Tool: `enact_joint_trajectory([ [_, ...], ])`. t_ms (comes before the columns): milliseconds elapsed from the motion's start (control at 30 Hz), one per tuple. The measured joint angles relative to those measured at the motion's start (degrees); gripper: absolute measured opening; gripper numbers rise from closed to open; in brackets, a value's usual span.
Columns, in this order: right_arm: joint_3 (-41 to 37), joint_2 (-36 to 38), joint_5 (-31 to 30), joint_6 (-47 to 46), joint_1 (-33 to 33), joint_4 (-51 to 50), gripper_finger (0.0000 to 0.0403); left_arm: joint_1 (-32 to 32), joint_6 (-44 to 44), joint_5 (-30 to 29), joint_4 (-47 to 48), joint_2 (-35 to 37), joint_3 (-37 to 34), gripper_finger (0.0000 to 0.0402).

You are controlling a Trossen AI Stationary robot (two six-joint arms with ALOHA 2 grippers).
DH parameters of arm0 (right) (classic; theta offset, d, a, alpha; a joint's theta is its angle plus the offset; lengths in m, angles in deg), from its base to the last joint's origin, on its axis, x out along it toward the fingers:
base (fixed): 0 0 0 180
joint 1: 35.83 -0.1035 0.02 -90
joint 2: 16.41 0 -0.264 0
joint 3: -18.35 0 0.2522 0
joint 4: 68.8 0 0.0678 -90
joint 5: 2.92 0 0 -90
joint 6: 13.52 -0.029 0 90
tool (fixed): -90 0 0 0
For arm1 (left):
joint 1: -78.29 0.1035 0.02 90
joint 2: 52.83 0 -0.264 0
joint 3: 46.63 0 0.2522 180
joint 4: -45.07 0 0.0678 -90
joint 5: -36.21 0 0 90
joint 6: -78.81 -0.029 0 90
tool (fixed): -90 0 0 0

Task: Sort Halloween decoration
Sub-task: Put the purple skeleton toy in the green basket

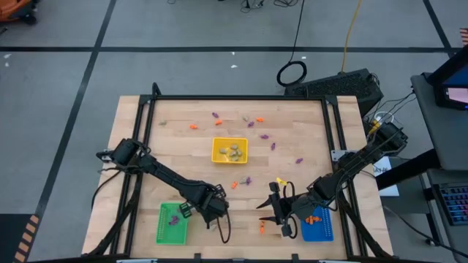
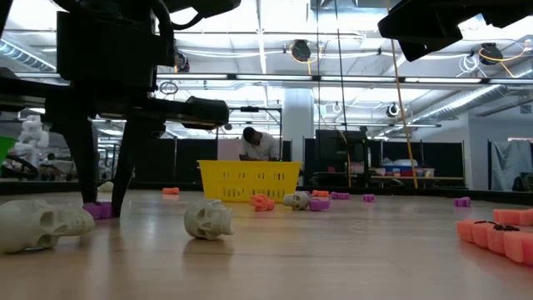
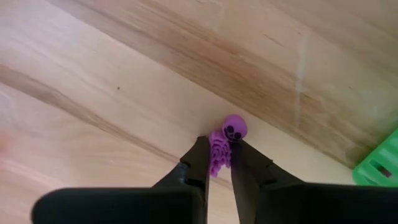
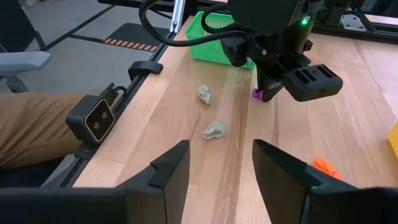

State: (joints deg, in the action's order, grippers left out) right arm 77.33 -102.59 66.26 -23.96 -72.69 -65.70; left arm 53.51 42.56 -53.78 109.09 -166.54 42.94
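Gripping a purple skeleton trinket [image 3: 222, 144] on the bare wood, the left gripper [image 3: 215, 163] has its two dark fingers pressed against the figure's ribbed body, round head sticking out past the tips; the lower part of the figure is hidden between the fingers. From overhead the trinket itself cannot be made out under the left gripper [image 1: 221, 219], which sits just beside the green tray [image 1: 171, 232], a few purple pieces inside it. Right gripper [image 4: 216, 163] hovers with fingers well apart and nothing between them, near the blue tray [image 1: 325, 231]; that tray is partly covered by the arm, with one orange piece visible in it. Two pale skulls [image 4: 212, 130] lie on the wood ahead of the right gripper; in the low view they [image 2: 208, 220] look large, and one is cut off at the frame edge. Yellow tray [image 1: 218, 144] mid-table holds several pale pieces, count unclear. Loose purple and orange trinkets [image 1: 254, 120] are scattered over the far half of the table [image 1: 139, 128]. A person [image 2: 256, 146] stands beyond the table, partly hidden behind the yellow tray.
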Motion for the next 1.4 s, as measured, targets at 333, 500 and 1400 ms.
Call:
enact_joint_trajectory([
  [333, 0.01, 0.0, 0.0, 0.02, 0.0, 0.01, 0.016, 0.04, 12.07, -2.91, 3.53, 0.16, 3.54, 0.0035],
  [500, 0.01, 0.0, -0.01, 0.02, 0.0, 0.0, 0.016, 0.04, 18.91, -7.4, 11.61, 0.42, 9.54, 0.0034],
  [1400, 0.0, 0.0, -0.04, -0.83, -0.66, -0.37, 0.016, -0.54, 37.48, -26.02, 4.89, 45.15, 6.68, 0.0034],
])
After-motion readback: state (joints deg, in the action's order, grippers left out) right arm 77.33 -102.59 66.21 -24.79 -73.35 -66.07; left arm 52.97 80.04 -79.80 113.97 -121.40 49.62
